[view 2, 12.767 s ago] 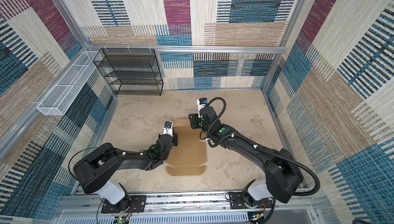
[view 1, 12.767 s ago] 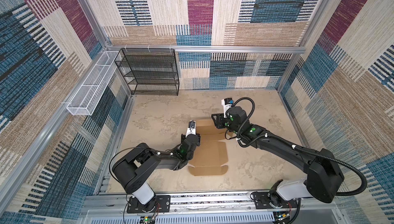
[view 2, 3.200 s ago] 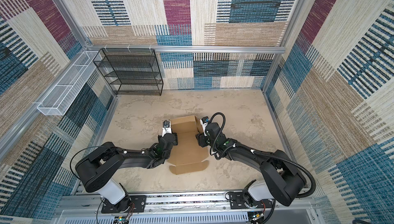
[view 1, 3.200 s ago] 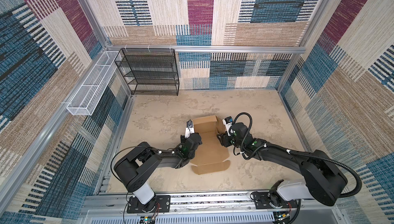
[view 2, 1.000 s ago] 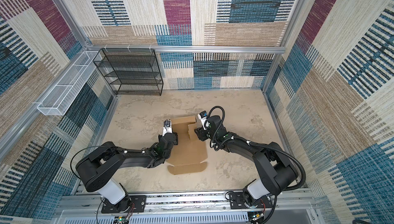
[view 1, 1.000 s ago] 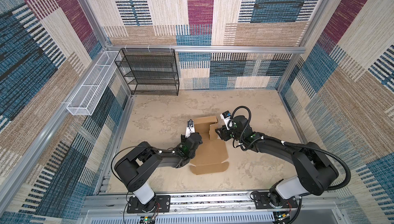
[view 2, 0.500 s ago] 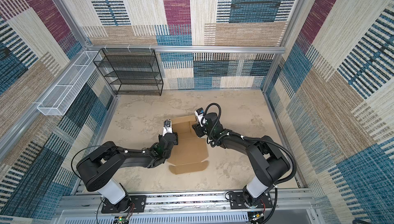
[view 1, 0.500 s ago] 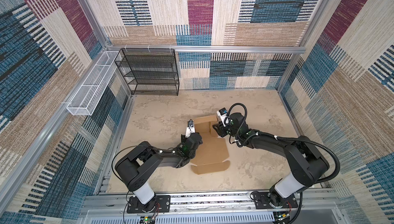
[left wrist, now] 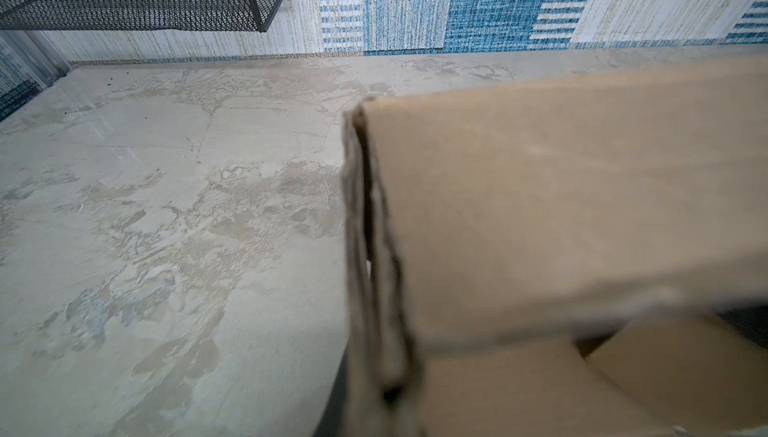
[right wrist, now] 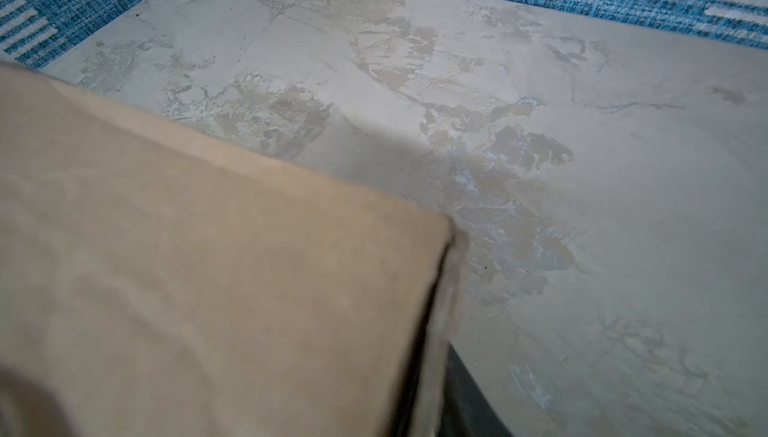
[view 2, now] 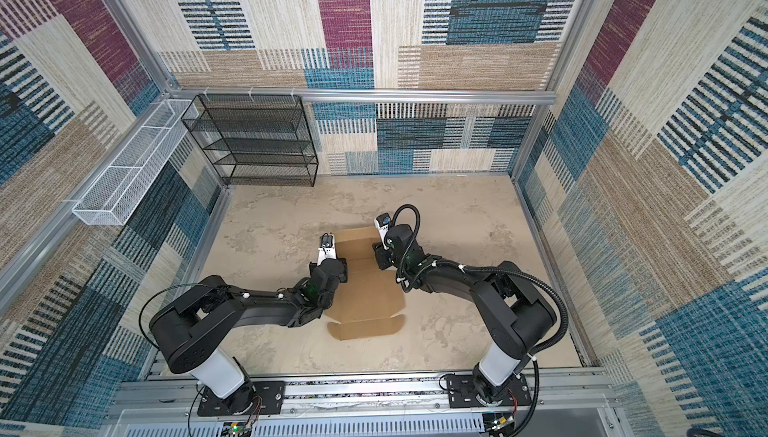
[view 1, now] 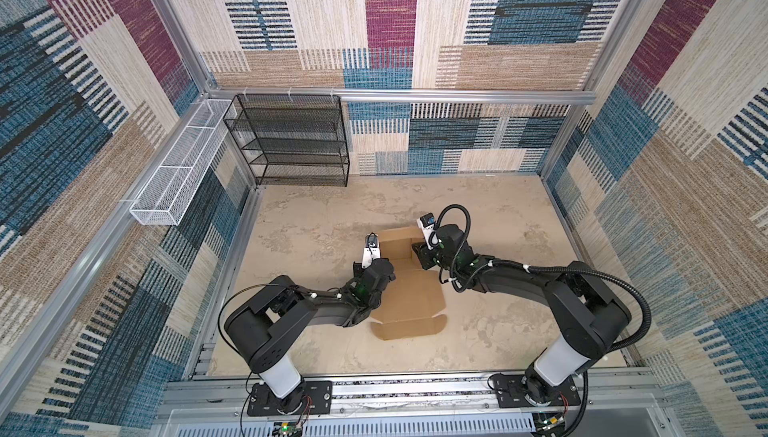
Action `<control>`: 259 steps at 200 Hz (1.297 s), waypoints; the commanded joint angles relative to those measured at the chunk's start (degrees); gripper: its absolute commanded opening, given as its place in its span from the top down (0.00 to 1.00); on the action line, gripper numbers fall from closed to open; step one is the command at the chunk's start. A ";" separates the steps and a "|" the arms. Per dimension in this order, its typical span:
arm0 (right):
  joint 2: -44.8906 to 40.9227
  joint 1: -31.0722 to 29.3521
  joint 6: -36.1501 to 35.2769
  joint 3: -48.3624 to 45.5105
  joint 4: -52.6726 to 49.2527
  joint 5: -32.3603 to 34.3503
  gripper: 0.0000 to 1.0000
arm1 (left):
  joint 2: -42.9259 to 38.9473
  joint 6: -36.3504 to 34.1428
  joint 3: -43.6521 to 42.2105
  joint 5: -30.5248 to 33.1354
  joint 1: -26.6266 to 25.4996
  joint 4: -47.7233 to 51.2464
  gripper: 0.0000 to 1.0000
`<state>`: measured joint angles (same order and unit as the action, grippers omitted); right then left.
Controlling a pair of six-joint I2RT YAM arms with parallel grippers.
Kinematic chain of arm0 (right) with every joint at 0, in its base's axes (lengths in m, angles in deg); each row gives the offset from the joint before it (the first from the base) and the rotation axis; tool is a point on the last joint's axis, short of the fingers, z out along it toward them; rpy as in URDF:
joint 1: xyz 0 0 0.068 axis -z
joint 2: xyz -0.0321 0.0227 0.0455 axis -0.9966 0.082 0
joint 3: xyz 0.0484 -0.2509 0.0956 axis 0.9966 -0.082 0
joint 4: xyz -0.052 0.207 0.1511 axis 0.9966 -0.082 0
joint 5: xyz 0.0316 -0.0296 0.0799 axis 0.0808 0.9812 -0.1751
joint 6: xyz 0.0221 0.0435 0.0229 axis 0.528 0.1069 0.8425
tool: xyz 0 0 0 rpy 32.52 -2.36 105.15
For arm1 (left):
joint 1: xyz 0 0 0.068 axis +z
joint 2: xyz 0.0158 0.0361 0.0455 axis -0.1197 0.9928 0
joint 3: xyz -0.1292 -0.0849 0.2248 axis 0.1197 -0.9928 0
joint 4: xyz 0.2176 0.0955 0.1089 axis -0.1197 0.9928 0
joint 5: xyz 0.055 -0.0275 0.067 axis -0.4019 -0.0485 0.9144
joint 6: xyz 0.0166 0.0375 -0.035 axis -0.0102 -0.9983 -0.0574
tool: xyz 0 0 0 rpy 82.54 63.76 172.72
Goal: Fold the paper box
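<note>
Paper box (view 1: 409,293) lies on the table (view 1: 498,214) between both pincers, roughly half made, I'd judge. Its far wall stands upright between them, while the lid panel and tuck flap (view 1: 409,327) lie flat on the near side, not yet folded. The left pincer (view 1: 384,270) is clamped on the doubled side wall. The right pincer (view 1: 424,256) is at the opposite side wall; I cannot tell how its jaws stand.
</note>
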<state>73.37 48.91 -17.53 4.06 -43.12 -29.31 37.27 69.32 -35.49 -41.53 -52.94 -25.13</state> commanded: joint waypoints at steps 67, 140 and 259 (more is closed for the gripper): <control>2.31 -1.54 3.80 0.53 -0.77 6.49 0.66 | 0.48 1.48 -0.68 -3.50 -0.08 6.96 1.00; 1.94 -3.24 7.10 -1.09 1.07 15.24 0.74 | 0.60 1.48 -0.53 -3.57 -0.17 6.89 1.00; 2.51 -3.52 9.25 -1.65 3.99 19.57 0.83 | 0.80 2.00 -0.86 -3.66 -0.25 6.57 1.00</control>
<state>75.31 45.39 -9.69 1.61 -40.43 -12.87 37.66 70.59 -35.79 -41.97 -53.18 -25.92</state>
